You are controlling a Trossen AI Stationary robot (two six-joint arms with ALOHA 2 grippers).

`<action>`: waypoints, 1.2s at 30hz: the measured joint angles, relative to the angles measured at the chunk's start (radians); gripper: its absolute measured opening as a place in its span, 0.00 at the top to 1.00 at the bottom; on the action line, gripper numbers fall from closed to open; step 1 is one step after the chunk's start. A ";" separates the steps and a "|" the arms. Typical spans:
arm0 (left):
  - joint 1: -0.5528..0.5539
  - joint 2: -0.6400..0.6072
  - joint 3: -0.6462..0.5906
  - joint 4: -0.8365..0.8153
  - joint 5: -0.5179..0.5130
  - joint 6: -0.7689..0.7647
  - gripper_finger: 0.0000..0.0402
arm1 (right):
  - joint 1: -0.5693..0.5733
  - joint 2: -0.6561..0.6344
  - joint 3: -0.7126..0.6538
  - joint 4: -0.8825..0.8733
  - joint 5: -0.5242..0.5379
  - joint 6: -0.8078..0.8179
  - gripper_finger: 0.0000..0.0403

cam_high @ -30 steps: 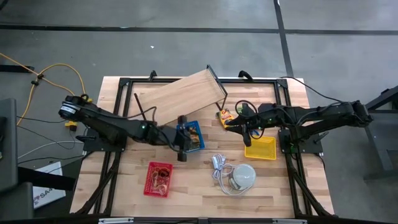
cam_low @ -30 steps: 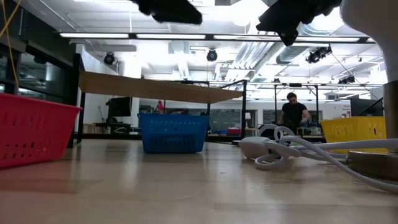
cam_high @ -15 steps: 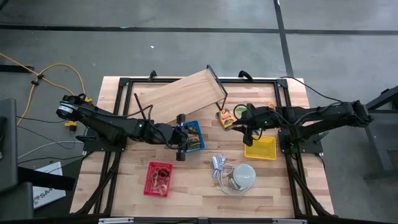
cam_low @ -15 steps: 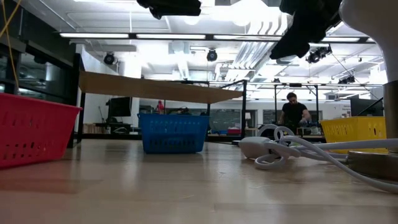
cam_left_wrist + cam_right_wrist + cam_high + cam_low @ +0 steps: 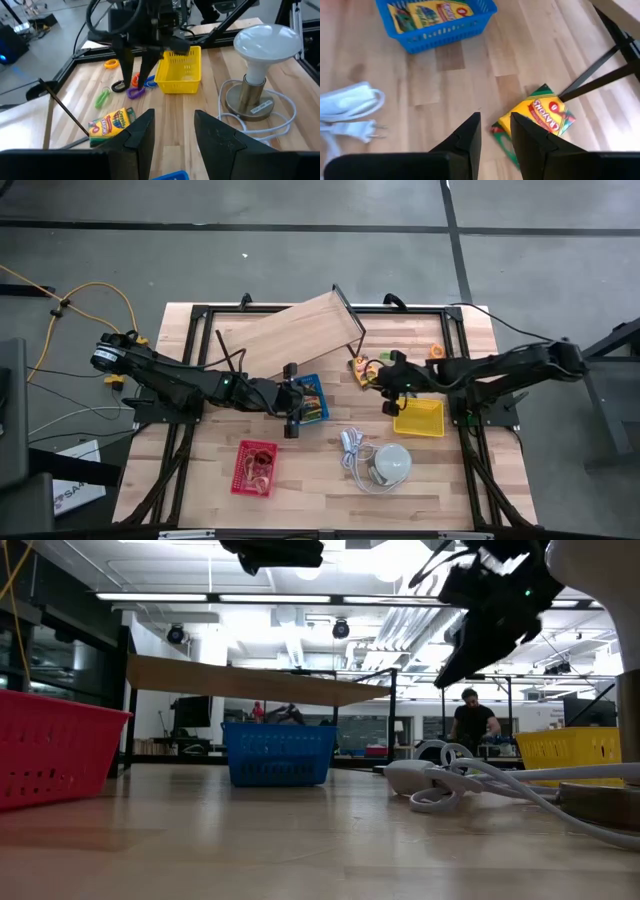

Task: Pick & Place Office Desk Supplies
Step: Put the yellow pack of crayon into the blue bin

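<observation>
Right claw (image 5: 494, 131) part-open over crayon packet (image 5: 538, 116), left claw (image 5: 172, 127) open (empty, seemingly) above blue basket (image 5: 311, 397)

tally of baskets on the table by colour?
Red basket: 1
Blue basket: 1, with a crayon box inside
Yellow basket: 1
Total: 3

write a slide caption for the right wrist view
Right tool, fingers apart and empty, above a crayon box on the wooden table, blue basket beyond.
</observation>
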 joint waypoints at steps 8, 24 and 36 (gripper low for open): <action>0.000 0.000 0.000 0.000 0.000 -0.023 0.67 | 0.000 0.110 0.000 0.046 0.042 -0.070 0.77; 0.000 -0.142 -0.001 -0.239 -0.016 -0.078 0.67 | -0.060 0.122 0.002 0.051 0.067 -0.072 0.77; 0.000 -0.320 -0.001 -0.377 -0.024 -0.183 0.67 | -0.059 0.144 0.002 0.033 -0.012 -0.118 0.77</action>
